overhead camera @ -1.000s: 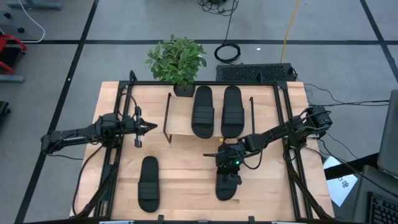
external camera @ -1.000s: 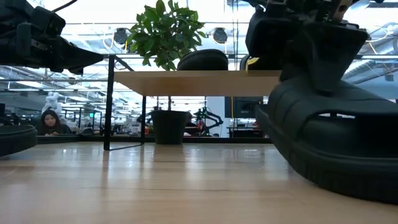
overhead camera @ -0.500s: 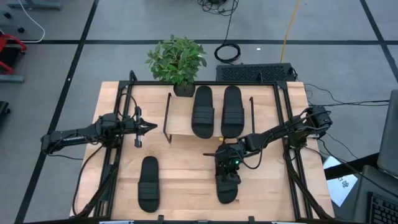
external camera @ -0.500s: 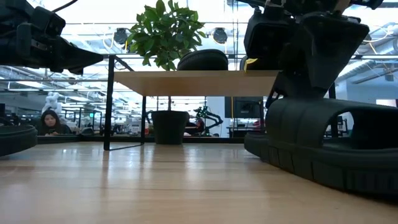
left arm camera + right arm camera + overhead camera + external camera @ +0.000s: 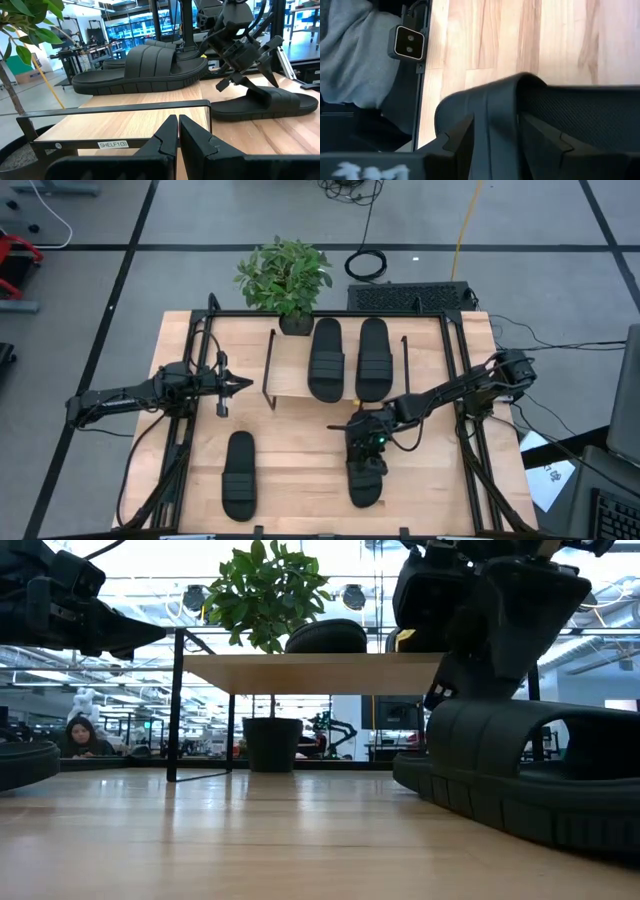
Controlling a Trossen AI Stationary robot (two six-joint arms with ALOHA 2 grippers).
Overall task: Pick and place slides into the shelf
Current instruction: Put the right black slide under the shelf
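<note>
Halfway there, by the look of it. Two slides [image 5: 326, 359] [image 5: 373, 358] are lying side by side on the shelf [image 5: 290, 366] top board, toes pointing away from the potted plant [image 5: 285, 278] at the back edge of the table [image 5: 300, 455]. That leaves two on the table: one slide [image 5: 239, 474] sits alone on the left front part, untouched, and the other slide [image 5: 366, 473] is on the right front part, flat on the wood in the low view.

The right gripper [image 5: 368, 442] is right on top of that second slide. In its own wrist view the two fingers [image 5: 542, 134] sit either side of the strap [image 5: 500, 117], close against it, but I honestly cannot tell whether they are squeezing it or have let go with a bit of slack. So call it "straddling the strap" and no more.

The left gripper [image 5: 244, 385] hangs over the table just left of the shelf, near its wire leg, holding nothing; its fingers [image 5: 165, 138] are pressed together with only a sliver between them.

What's left, as I read it: both table slides need to go onto or into the shelf, and the top board looks to have free space only on its left side, so the spot under it may be needed.
</note>
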